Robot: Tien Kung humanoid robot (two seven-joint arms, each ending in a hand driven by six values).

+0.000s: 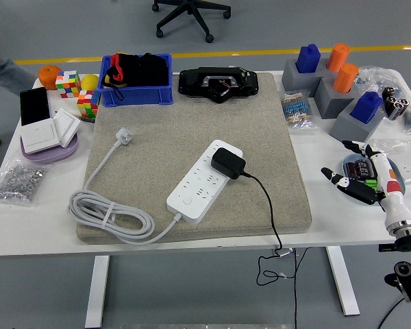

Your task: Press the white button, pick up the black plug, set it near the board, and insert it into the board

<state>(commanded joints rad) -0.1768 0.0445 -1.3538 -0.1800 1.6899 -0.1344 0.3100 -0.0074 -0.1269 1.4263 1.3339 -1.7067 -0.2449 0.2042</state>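
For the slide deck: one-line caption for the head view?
Black plug seated in white power strip on the mat; right hand open at table's right edge.

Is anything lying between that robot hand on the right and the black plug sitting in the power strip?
Nothing solid does. Between the right hand and the black plug lies only bare mat, crossed by the plug's own black cord. The plug sits in the white power strip.

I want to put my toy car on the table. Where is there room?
The tan mat is bare between the blue bin and the power strip, and right of the black plug. The white table is bare along its front-left edge. The right side is crowded with blocks, trays and the robot's right hand.
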